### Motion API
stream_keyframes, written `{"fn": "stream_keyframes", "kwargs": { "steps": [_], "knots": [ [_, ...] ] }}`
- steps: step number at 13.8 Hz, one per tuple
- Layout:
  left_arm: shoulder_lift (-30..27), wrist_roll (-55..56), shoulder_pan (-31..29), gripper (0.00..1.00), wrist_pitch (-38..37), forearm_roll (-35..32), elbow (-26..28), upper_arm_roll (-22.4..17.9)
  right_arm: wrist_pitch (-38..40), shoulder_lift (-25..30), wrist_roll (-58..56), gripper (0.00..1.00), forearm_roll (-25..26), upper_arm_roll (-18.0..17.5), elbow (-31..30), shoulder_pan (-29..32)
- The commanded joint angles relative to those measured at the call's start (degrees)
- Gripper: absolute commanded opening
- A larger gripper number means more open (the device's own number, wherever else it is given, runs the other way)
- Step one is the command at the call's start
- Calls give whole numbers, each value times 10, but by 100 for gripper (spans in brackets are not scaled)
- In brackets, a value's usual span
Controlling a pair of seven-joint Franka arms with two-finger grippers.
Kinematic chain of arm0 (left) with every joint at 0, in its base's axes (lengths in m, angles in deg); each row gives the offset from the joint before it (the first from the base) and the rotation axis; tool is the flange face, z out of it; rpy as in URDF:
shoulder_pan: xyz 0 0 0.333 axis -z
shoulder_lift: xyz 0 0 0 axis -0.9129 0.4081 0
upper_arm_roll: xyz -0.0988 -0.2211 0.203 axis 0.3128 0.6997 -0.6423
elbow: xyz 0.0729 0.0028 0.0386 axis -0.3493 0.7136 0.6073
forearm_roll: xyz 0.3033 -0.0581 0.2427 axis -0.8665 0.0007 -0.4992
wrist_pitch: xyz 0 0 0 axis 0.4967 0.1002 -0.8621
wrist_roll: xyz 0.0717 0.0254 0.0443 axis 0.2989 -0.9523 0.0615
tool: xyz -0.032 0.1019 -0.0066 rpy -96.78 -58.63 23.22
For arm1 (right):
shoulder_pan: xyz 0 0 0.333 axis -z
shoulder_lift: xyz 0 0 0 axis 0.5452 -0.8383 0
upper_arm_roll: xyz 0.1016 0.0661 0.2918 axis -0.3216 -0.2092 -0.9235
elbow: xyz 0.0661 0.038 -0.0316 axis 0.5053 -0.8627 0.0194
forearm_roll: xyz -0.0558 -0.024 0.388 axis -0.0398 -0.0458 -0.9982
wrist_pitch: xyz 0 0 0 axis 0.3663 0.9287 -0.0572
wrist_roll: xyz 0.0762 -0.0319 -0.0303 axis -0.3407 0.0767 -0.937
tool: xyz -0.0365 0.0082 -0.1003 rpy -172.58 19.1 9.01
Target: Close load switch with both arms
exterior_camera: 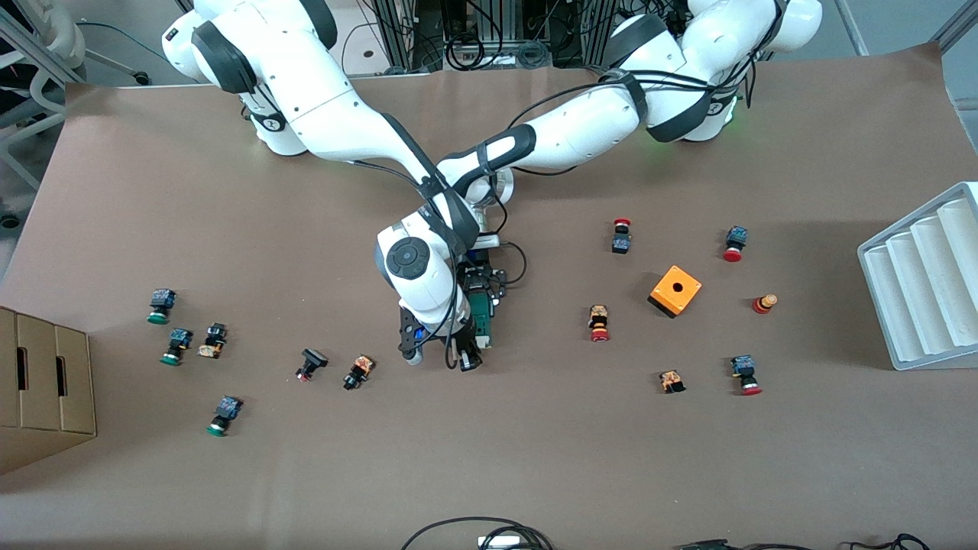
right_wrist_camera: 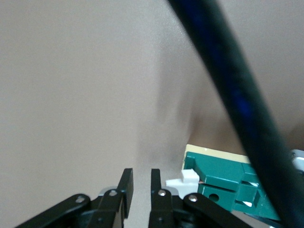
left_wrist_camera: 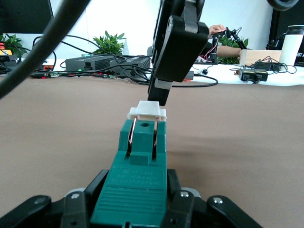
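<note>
The green load switch (exterior_camera: 482, 309) is held above the brown table near its middle. My left gripper (left_wrist_camera: 137, 195) is shut on one end of it, a finger (left_wrist_camera: 95, 190) on each side. The white block (left_wrist_camera: 147, 110) sits at the switch's free end, over two copper prongs. My right gripper (exterior_camera: 464, 357) hangs over that end, and its black fingertip touches the white block from above. In the right wrist view the right gripper (right_wrist_camera: 140, 183) is partly open with nothing between its fingers, and the white block (right_wrist_camera: 183, 178) and the load switch (right_wrist_camera: 223, 183) lie just beside one finger.
An orange box with a hole (exterior_camera: 675, 290) and several red-capped push buttons (exterior_camera: 598, 323) lie toward the left arm's end. Green-capped buttons (exterior_camera: 176, 346) lie toward the right arm's end. A white ridged tray (exterior_camera: 924, 283) and a cardboard box (exterior_camera: 42, 389) stand at the table's ends.
</note>
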Motion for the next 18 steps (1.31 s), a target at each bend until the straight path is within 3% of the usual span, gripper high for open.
{"fn": "stream_keyframes", "kwargs": {
  "steps": [1, 6, 7, 8, 9, 11, 14, 16, 17, 18],
  "knots": [
    [13, -8, 10, 56, -4, -10, -20, -3, 13, 0, -8, 24, -12, 3, 17, 4],
    [12, -8, 10, 56, -4, -10, -20, -3, 52, 21, -14, 28, -20, 4, 27, 14],
    [13, -8, 10, 56, -4, -10, -20, -3, 71, 32, -17, 45, -20, 3, 27, 24],
    [13, -8, 10, 56, -4, -10, -20, -3, 88, 47, -26, 51, -20, 3, 27, 33],
    [13, -8, 10, 56, -4, -10, -20, -3, 103, 59, -40, 81, -21, 2, 27, 41],
    [12, -19, 10, 56, -4, -9, -21, -3, 147, 91, -88, 100, -21, 0, 21, 59],
    [9, -38, 10, 63, -4, -4, -21, -3, 253, 137, -187, 100, -21, -2, 20, 89],
    [8, -38, 9, 82, -4, -3, -21, -3, 327, 169, -266, 100, -21, -3, 20, 110],
    [8, -37, 9, 100, -4, -4, -20, -3, 356, 187, -311, 100, -21, -7, 18, 122],
    [8, -36, 9, 100, -4, -3, -19, -3, 389, 204, -351, 100, -21, -8, 18, 136]
  ]
}}
